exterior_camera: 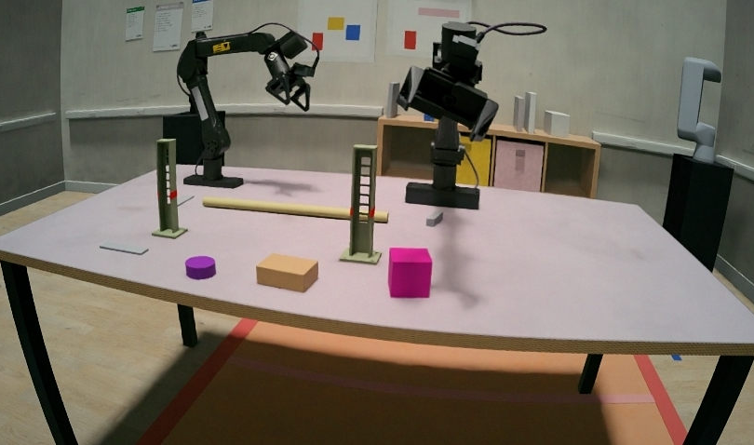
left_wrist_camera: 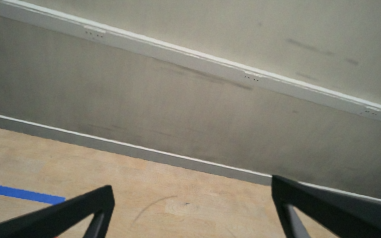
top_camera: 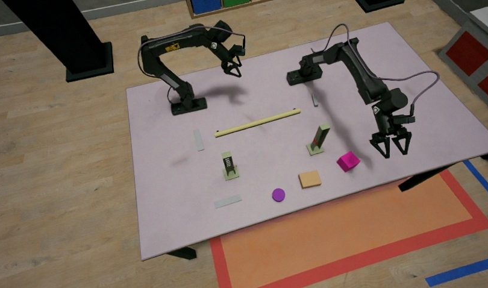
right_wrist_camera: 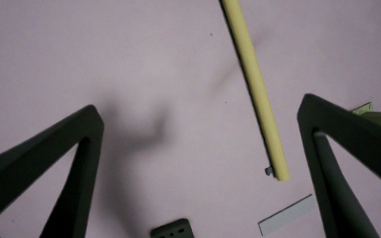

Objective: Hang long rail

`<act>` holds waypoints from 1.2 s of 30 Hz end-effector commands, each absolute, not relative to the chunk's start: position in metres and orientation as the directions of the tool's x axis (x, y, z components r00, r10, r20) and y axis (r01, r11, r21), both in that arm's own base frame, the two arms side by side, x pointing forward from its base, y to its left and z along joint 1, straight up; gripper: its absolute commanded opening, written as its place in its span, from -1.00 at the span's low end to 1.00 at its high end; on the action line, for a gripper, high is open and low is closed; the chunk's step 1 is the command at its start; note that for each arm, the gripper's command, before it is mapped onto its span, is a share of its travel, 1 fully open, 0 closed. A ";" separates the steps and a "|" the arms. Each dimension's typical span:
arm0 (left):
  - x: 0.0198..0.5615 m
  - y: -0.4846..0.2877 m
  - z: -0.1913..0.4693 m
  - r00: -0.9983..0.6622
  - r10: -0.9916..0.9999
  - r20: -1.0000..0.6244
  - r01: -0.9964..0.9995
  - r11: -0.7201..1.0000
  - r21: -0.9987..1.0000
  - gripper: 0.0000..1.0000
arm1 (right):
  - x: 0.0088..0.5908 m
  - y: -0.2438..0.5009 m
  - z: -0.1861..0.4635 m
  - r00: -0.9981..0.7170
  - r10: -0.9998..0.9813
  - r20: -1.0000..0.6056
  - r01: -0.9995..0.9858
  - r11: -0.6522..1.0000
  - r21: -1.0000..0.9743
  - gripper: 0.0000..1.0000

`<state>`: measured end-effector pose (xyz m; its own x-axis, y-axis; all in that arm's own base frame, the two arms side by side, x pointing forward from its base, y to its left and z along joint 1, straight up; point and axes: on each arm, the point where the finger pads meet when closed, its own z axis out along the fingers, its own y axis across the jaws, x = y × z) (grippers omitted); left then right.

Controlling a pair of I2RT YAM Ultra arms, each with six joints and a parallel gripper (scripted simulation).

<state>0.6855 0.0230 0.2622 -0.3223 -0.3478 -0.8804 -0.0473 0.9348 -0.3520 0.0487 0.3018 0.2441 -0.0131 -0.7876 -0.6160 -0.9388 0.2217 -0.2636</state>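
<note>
My left claw (top_camera: 396, 155) (exterior_camera: 443, 118) (left_wrist_camera: 190, 189) and right claw (top_camera: 240, 70) (exterior_camera: 296, 106) (right_wrist_camera: 196, 109) stand open and empty, presumably leaving room to approach the long rail (top_camera: 257, 123) (exterior_camera: 280, 208) (right_wrist_camera: 256, 85), its hooks apparently sideways on the counter (top_camera: 160, 214) (exterior_camera: 534, 287) (right_wrist_camera: 39, 60).

I work in what looks like a robotics lab or teaching workshop: two black arms are mounted on one pale table (top_camera: 167, 214) (exterior_camera: 534, 309), with coloured tape (top_camera: 456, 270) (exterior_camera: 248, 337) (left_wrist_camera: 21, 193) marking the wooden floor. Notices (exterior_camera: 168, 27) and block-coloured posters (exterior_camera: 336, 49) hang on grey walls, and a low cubby shelf (exterior_camera: 594, 166) holds bins.
</note>
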 end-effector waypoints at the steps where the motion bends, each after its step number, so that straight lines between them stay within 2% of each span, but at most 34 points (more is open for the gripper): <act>1: 0.685 0.023 0.271 -0.307 -0.347 -0.886 -0.041 0.935 -0.352 1.00 | 0.049 0.303 0.248 -0.014 -0.779 -0.627 -0.939 0.226 -0.260 1.00; 20: 0.687 0.023 0.276 -0.280 -0.333 -0.900 -0.038 0.941 -0.336 1.00 | 0.053 0.305 0.251 -0.016 -0.761 -0.649 -0.930 0.249 -0.269 1.00; 26: 0.688 -0.017 0.293 -0.167 -0.269 -0.949 0.020 0.961 -0.276 1.00 | 0.089 0.301 0.266 -0.026 -0.651 -0.759 -0.861 0.401 -0.314 1.00; 32: 0.663 -0.110 0.269 -0.134 -0.198 -0.971 0.119 0.970 -0.214 1.00 | 0.142 0.268 0.259 -0.041 -0.525 -0.850 -0.739 0.589 -0.328 1.00; 34: 0.663 -0.110 0.269 -0.134 -0.198 -0.971 0.119 0.970 -0.214 1.00 | 0.142 0.268 0.259 -0.041 -0.525 -0.850 -0.739 0.589 -0.328 1.00; 36: 0.648 -0.144 0.260 -0.121 -0.186 -0.975 0.163 0.965 -0.204 1.00 | 0.160 0.259 0.261 -0.031 -0.463 -0.886 -0.690 0.651 -0.317 1.00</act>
<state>0.6564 -0.1353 0.2291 -0.2640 -0.1998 -0.9436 0.1468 0.9586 -0.2441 0.1345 0.2578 0.2397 -0.0903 -0.6000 -0.7949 -0.7563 0.5606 -0.3373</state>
